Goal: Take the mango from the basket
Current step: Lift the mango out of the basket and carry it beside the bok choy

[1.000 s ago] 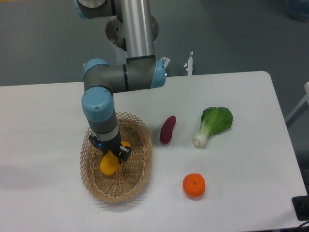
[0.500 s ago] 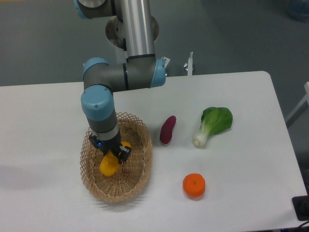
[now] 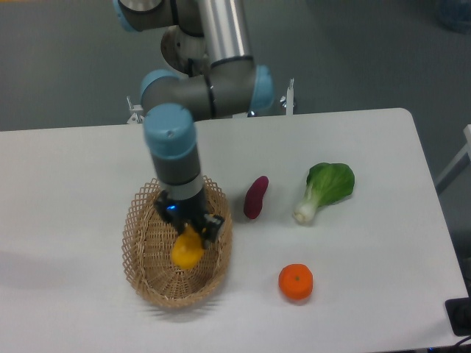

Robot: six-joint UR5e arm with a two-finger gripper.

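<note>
The fixed camera looks down on a white table (image 3: 88, 169) with the arm reaching in from the back and its gripper (image 3: 190, 229) pointing down over the basket (image 3: 140, 243). The jaws are closed on the mango (image 3: 187, 250), gripping its upper end, so the yellow fruit hangs below them with most of its length showing. It sits over the right half of the basket, and from this angle I cannot tell for sure whether its lower tip is clear of the weave or brushing it; it looks raised rather than lying flat. Outside the basket, on the table to the right, lie a purple tuber (image 3: 255, 197), a leafy green (image 3: 327, 188) and a tangerine (image 3: 295, 282), all well apart from the gripper. By my reading the grasp is made and the lift is the step in hand, so the task is most of the way through. The next move calls for a straight rise until the mango clears the lattice rim, with the grip kept firm, since the fruit is smooth and held near one end, where it could swing or slip. Any sideways travel should wait until the fruit is above the rim, or it may snag the wicker and drag the basket.
</note>
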